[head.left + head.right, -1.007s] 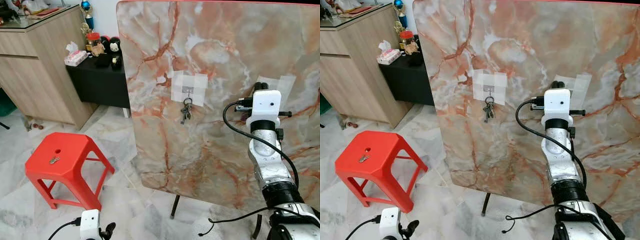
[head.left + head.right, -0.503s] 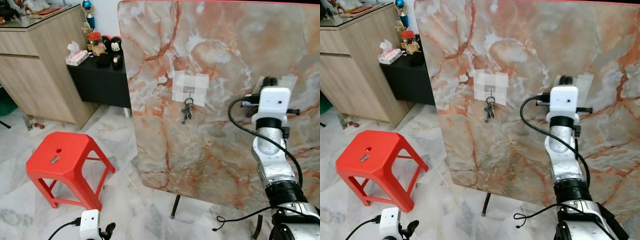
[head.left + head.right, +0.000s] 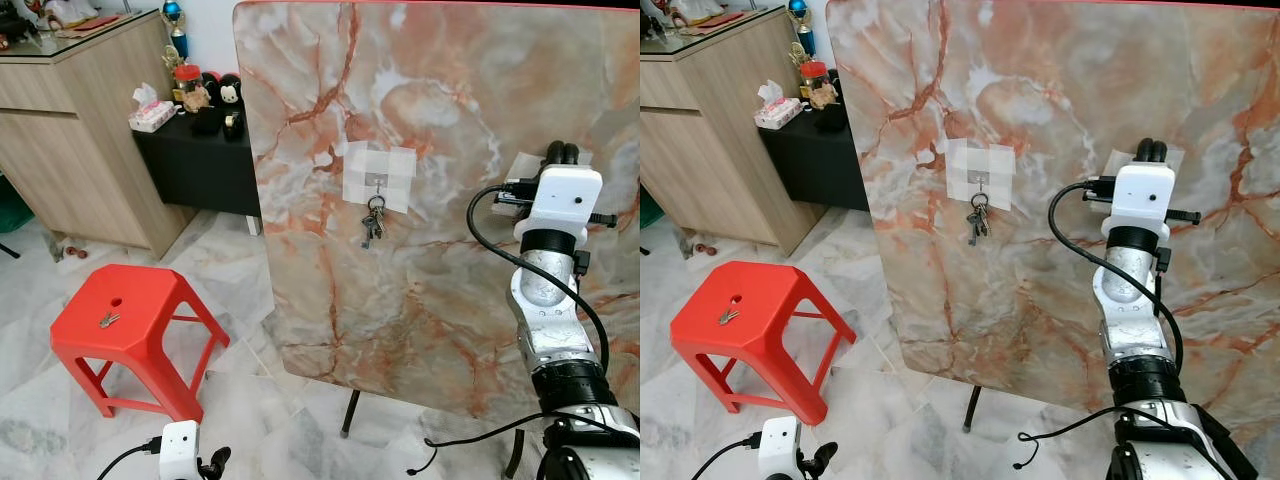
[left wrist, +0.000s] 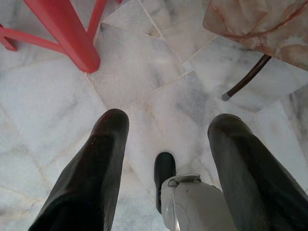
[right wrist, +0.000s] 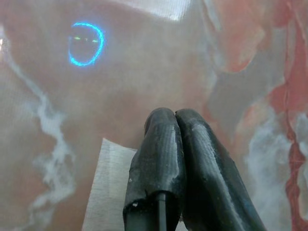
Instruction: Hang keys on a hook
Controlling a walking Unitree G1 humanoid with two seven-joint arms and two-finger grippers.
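Left eye view: red stool (image 3: 130, 325) beside marble board (image 3: 450, 130).

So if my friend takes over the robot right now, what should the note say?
Right tool: shut, empty, raised close to the marble board, by a second taped patch.
Left tool: open, empty, hanging low over the floor.
Keys: a bunch hangs on the taped hook on the board. Another key lies on the red stool.
Done: one bunch hung.
Left: possibly the stool key; nothing is being carried.
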